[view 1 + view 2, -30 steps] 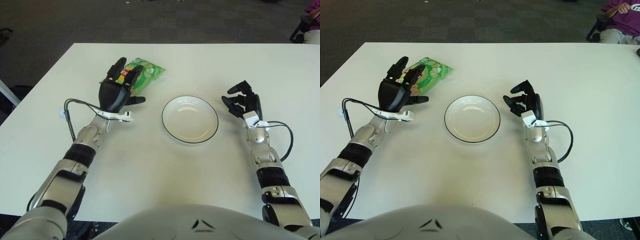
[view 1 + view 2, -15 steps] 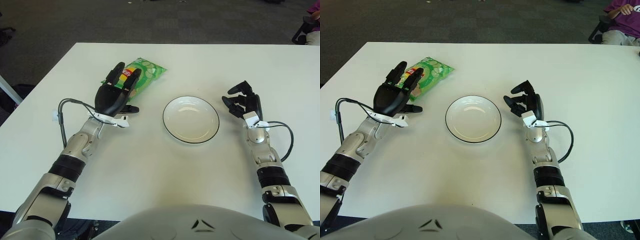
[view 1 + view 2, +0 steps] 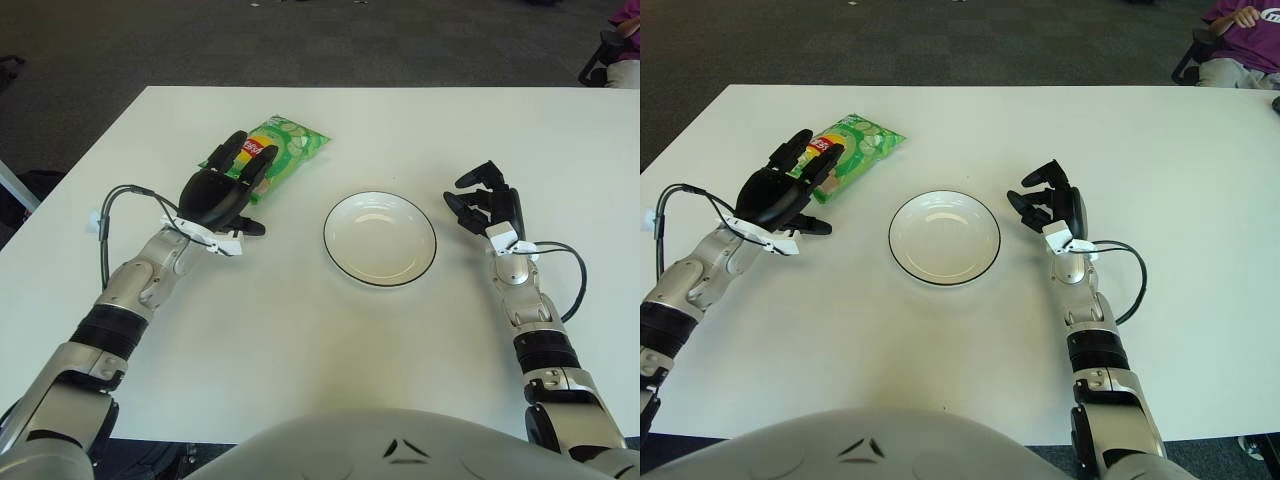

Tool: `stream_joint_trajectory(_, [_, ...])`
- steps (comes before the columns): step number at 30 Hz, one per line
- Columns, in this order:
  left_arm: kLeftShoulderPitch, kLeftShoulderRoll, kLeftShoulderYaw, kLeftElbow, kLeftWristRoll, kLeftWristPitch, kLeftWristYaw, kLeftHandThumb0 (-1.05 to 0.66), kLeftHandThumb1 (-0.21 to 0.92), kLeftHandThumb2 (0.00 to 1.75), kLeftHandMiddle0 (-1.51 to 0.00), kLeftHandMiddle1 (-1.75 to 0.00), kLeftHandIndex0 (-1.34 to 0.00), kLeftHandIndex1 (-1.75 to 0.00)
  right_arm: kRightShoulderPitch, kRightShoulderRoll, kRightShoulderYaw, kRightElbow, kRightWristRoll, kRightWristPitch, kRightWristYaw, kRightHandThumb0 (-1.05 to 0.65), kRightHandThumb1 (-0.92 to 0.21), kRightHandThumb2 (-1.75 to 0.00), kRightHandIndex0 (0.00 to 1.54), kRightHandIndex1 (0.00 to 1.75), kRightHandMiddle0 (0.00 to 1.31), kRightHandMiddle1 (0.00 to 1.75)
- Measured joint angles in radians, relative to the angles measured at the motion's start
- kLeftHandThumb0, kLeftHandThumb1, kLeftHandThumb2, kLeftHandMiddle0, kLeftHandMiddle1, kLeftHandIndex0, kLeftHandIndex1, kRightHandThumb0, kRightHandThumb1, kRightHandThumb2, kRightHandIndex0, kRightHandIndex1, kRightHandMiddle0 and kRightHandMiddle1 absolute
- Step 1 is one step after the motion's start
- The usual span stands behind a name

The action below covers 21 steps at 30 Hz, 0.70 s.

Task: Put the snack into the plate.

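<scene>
A green snack bag [image 3: 281,150] lies flat on the white table, at the back left of the plate. A white plate [image 3: 340,250] with a dark rim sits empty at the table's middle. My left hand [image 3: 222,190] hovers with fingers spread over the bag's near-left end and holds nothing. My right hand [image 3: 485,208] hovers over the table to the right of the plate, its fingers curled on nothing.
The white table [image 3: 330,340] reaches its far edge just behind the bag. Cables loop from both wrists, one on the left [image 3: 112,200] and one on the right [image 3: 572,275]. A seated person [image 3: 1240,40] is at the far right beyond the table.
My left hand has drawn back toward me and to the left, off most of the bag, and lowered. The bag, plate and right hand have not moved.
</scene>
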Motion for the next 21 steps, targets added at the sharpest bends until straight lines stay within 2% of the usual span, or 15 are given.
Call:
stream_joint_trajectory(6, [-0.027,0.009,0.006,0.025,-0.006,-0.012,-0.009,-0.79,0.82,0.01,0.00,0.00,-0.03,0.00,-0.003,0.000,0.001,0.001,0.000,-0.001,0.000,-0.35,-0.92,-0.39,0.96,0.48,0.33,1.59])
stream_joint_trajectory(8, [-0.041,0.007,0.003,0.048,0.019,-0.009,0.023,-0.79,0.82,0.01,0.00,0.00,-0.03,0.00,-0.004,0.000,0.001,0.005,0.000,-0.003,0.000,-0.35,-0.92,-0.39,0.96,0.48,0.33,1.59])
stream_joint_trajectory(15, [-0.131,-0.005,-0.055,0.202,0.169,0.043,0.227,-0.80,0.83,0.01,0.00,0.00,-0.02,0.00,-0.006,-0.001,0.002,0.015,0.000,-0.013,-0.001,-0.35,-0.92,-0.39,0.96,0.47,0.33,1.59])
stream_joint_trajectory(21, [-0.188,-0.020,-0.103,0.307,0.243,0.108,0.343,-0.80,0.84,0.01,0.00,0.00,-0.02,0.00,-0.007,-0.003,0.002,0.023,0.000,-0.018,-0.001,-0.35,-0.92,-0.39,0.96,0.47,0.33,1.59])
